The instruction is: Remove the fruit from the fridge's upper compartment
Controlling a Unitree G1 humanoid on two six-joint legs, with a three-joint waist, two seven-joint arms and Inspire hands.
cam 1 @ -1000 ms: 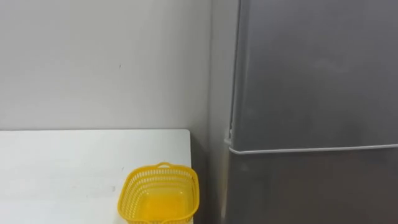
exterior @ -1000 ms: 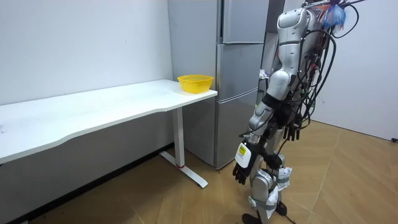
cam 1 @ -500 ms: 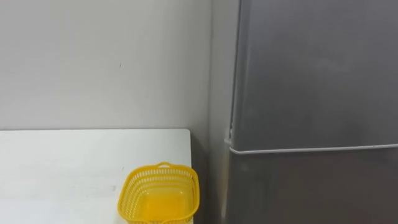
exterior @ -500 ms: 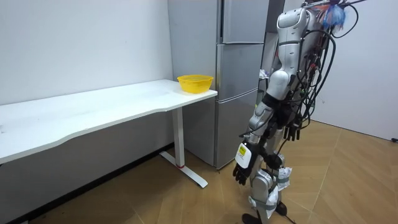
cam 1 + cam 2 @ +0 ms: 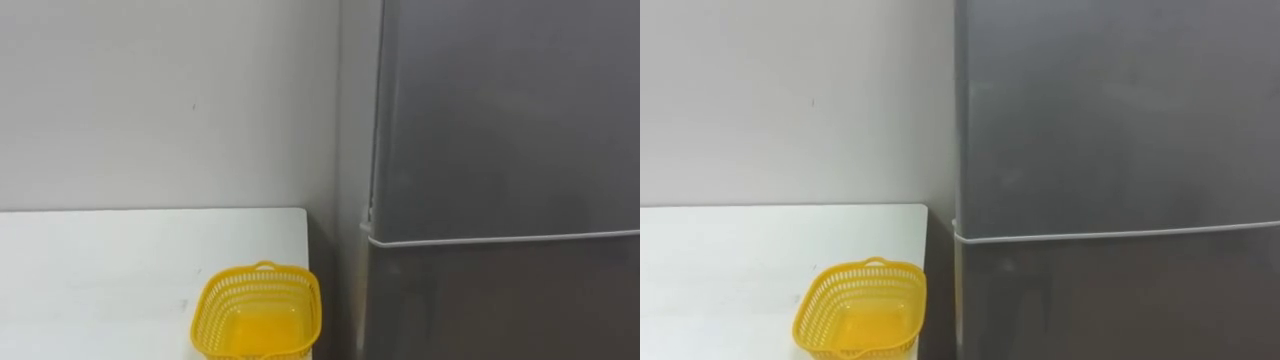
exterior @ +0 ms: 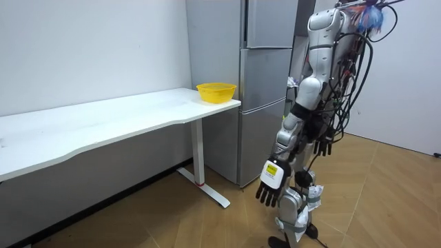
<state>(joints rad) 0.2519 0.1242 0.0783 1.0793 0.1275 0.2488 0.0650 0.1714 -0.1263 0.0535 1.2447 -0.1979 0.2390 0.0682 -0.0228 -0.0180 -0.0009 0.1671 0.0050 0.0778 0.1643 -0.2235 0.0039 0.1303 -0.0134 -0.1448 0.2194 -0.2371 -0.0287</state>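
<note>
Fingers (image 6: 264, 200) of the left hand (image 6: 271, 180): straight and fanned apart, holding nothing. Half a second ago this hand hung at the same height by the leg; we now log it turned slightly. Right hand (image 6: 322, 147): low at the robot's far side, dark fingers hanging loose and empty, placed as before.

Item 1. Tall grey metal three-door fridge (image 5: 500, 130): smooth brushed face, flat and rectangular. A thin pale seam (image 5: 500, 239) parts the upper door from the one below. All three doors are shut, so what the upper compartment holds is hidden from us. It stands just beside the table's end, against the wall, unchanged from the earlier frames. The robot stands before it on the wooden plank floor (image 6: 207, 224).

Item 2. Small yellow plastic lattice basket (image 5: 258, 312): rounded-square, perforated walls, open top. It sits on the table's corner nearest the fridge, where it sat before. We see its own yellow bottom through the opening.

Item 3. Long white flat-topped table (image 5: 100, 260): matt surface on white metal legs.

Item 4. Plain pale grey wall (image 5: 170, 100): behind the table.
</note>
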